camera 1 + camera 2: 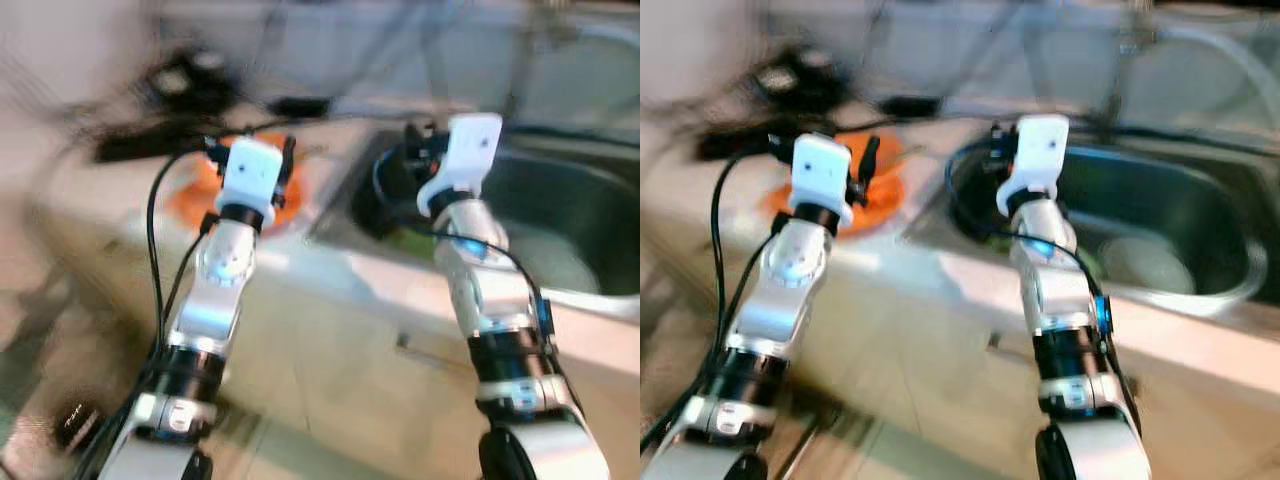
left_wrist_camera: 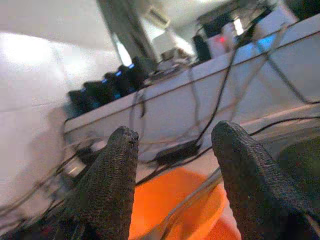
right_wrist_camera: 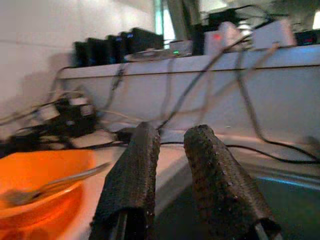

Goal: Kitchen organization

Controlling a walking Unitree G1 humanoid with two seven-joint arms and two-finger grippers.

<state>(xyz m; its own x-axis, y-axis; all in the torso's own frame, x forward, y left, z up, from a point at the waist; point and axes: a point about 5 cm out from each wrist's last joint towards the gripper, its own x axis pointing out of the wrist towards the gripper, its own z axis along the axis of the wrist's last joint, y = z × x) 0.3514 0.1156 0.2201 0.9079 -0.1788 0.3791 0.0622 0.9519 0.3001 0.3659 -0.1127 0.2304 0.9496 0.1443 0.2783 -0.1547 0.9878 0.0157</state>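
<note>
— Orange, glossy, likely plastic: a bowl (image 3: 40, 192) on the counter (image 1: 300, 270), just left of the sink (image 1: 1200, 250), with a metal utensil (image 3: 55, 185) lying in it, handle out over the rim.

— Heavy?

— Probably not. Judged light and stiff, a bit slick on the wall, unlikely to shatter. Best taken by the rim, away from the utensil, which looked loose and liable to slide or rattle out if tipped.

— And the grippers?

— Left gripper (image 2: 172, 165) held above the bowl, fingers wide apart, nothing between them. Right gripper (image 3: 170, 165) hung at the sink's near-left edge, fingers close together with a narrow gap, also empty.

— The surface?

— Pale counter, smooth, possibly wet near the sink; hard to tell through the blur. Steel basin with something pale and round (image 1: 1145, 265) at the bottom and a green patch by the right arm, neither clear enough to name.

— Beyond that?

— Black cables (image 2: 220, 100) trailing down a white back ledge, dark boxes (image 3: 115, 47) lined up on top, a power strip (image 1: 150, 145) behind the bowl. Cluttered, easy to snag.
</note>
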